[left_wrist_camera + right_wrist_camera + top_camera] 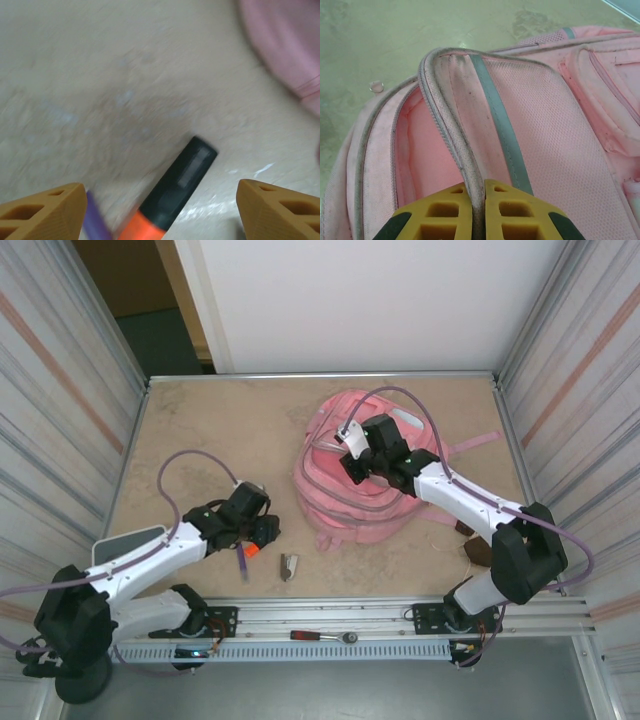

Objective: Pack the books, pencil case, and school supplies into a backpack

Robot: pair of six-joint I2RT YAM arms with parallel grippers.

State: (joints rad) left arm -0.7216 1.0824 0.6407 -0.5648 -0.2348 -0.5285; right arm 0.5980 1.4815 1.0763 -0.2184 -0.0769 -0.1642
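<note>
1. Hovering my left pincer spread wide and gripping nothing, I have the highlighter lying on the bench right below, between my fingertips.
2. Its long axis runs diagonally across my gap, orange end nearest me, black end farther ahead. The purple pen lies just beside my left-hand finger.
3. My left arm is the nearer one. I judge a wrist turn would square my fingers across the barrel.
4. Farther off, my right pincer is clenched on the zipper rim of the backpack.
</note>
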